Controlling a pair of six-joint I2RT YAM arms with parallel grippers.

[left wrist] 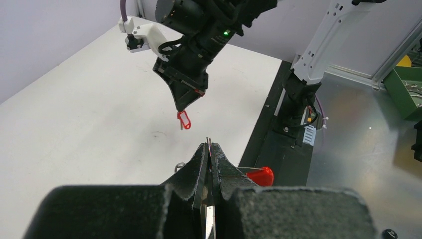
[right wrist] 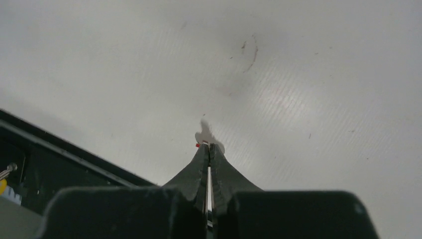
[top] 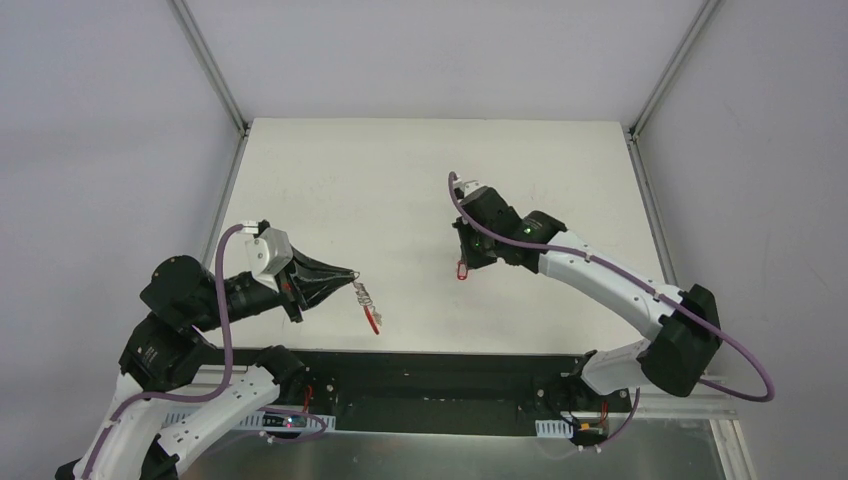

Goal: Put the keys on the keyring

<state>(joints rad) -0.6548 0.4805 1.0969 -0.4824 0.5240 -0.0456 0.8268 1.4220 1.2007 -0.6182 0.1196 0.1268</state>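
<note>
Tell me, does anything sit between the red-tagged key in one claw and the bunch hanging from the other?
Nothing visible does. The right gripper holds the red-tagged key, the left gripper holds the bunch, and only bare table lies between them.

White matte counter (top: 330,180) with a faint curved scuff (right wrist: 251,50), enclosed by plain grey walls (top: 100,120). Slanted aluminium posts (top: 210,65) at the far corners. Black strip (top: 440,385) along the near edge, bare metal sheet (top: 450,455) beyond. Green bin (left wrist: 405,89) alongside. Even, diffuse lighting.
</note>
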